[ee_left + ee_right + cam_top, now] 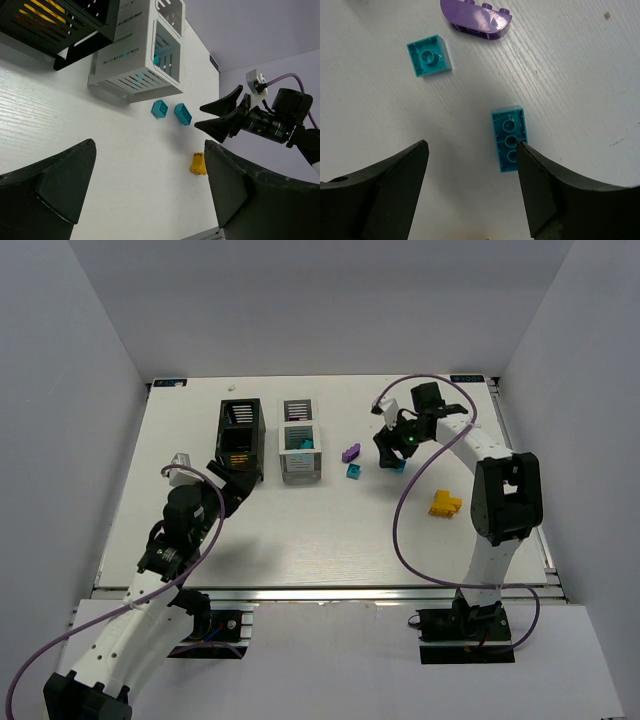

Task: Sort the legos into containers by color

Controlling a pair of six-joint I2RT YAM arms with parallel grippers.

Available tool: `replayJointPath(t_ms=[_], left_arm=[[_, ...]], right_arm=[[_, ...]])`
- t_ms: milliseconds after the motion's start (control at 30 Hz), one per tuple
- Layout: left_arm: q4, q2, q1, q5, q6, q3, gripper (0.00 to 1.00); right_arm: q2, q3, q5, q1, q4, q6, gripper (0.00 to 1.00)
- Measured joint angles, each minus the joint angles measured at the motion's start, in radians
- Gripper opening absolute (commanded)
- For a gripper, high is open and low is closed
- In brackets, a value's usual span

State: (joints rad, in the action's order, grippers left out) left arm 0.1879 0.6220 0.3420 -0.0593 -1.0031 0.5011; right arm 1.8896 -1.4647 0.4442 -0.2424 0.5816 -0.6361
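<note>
A black container and a white container stand side by side at the back; a teal lego lies in the white one. To their right lie a purple lego, a small teal lego and a yellow lego. My right gripper is open, low over a long teal lego that lies studs-down just inside its right finger. The square teal lego and purple lego lie beyond it. My left gripper is open and empty, near the black container.
Yellow shows through the slats of the black container. The white container stands close to the two teal legos. White walls enclose the table on three sides. The right arm's purple cable loops over the table.
</note>
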Motion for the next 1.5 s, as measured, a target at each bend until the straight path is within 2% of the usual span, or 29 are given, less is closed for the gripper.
replayJointPath(t_ms=[200, 533, 1000, 1300, 1367, 1467, 1500], left_arm=[[-0.009, 0.026, 0.000, 0.001, 0.000, 0.000, 0.97], [-0.009, 0.027, 0.000, 0.000, 0.000, 0.000, 0.97], [-0.009, 0.022, 0.000, 0.000, -0.001, 0.000, 0.97], [-0.008, 0.021, 0.000, -0.001, 0.000, 0.000, 0.97], [-0.008, 0.021, 0.000, -0.001, -0.001, 0.000, 0.97], [-0.008, 0.021, 0.000, -0.003, 0.000, 0.000, 0.97], [-0.008, 0.021, 0.000, -0.005, 0.000, 0.000, 0.96]], right_arm=[[0.044, -0.035, -0.005, -0.008, -0.006, 0.001, 0.74], [0.090, -0.045, -0.119, -0.014, -0.023, 0.002, 0.75], [0.143, -0.051, -0.191, -0.014, -0.020, -0.011, 0.65], [0.190, -0.065, -0.222, -0.016, -0.017, -0.026, 0.50], [0.192, -0.065, -0.226, -0.016, -0.013, -0.027, 0.43], [0.192, -0.066, -0.225, -0.017, -0.008, -0.029, 0.25], [0.192, -0.066, -0.223, -0.018, -0.006, -0.031, 0.14]])
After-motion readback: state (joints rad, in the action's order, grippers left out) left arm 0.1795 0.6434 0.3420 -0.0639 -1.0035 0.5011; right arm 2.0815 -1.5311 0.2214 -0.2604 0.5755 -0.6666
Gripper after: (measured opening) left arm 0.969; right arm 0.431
